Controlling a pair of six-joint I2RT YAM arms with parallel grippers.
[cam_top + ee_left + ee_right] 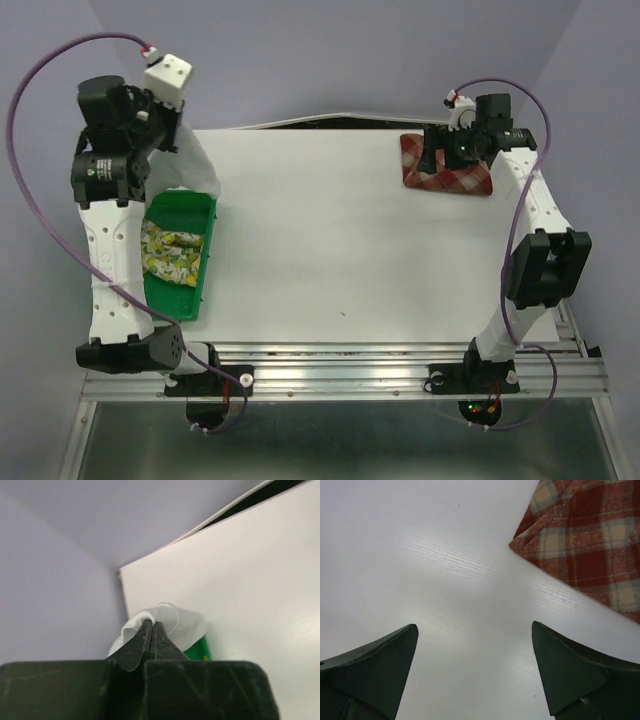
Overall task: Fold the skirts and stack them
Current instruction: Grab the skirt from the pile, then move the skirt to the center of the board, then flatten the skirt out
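Skirts lie well apart: the fruit-print skirt (172, 252) sits crumpled in the green tray (178, 298) at the left side of the table (330, 240). Beyond it, over the tray's far end, the left gripper (151, 625) pinches a fold of the white skirt (186, 624), which drapes down toward the tray. At the far right, the plaid skirt (470, 180) lies flat on the table. The right gripper (474, 625) hovers by its left edge, fingers spread wide, holding nothing.

Top view looks down on the table (320, 230) — the right wrist view sits closer above it.
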